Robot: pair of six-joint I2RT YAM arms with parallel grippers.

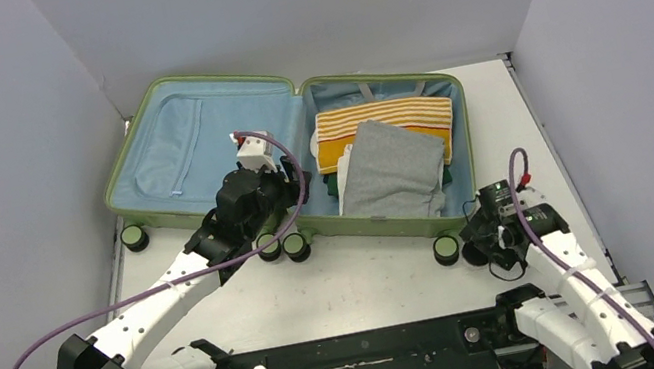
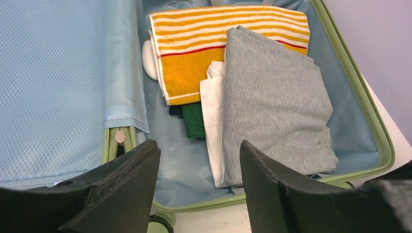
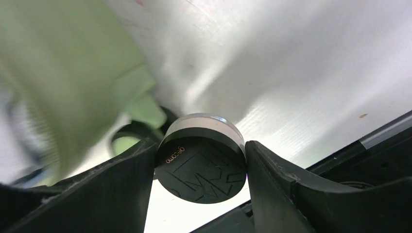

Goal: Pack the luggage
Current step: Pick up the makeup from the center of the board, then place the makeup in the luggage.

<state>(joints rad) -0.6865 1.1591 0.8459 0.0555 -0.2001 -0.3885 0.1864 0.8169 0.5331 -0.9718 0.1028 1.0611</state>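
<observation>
The luggage lies open on the table, a light-green shell with blue lining. Its right half holds a yellow striped towel, a folded grey garment and, in the left wrist view, white and dark green clothes under the grey one. My left gripper hovers over the hinge line, open with nothing between its fingers. My right gripper is low at the luggage's front right corner, shut on a round black disc with a pale rim.
Black wheels with green hubs stick out along the luggage's near side, one right beside my right gripper. Grey walls close in on three sides. The black base rail runs along the table's near edge.
</observation>
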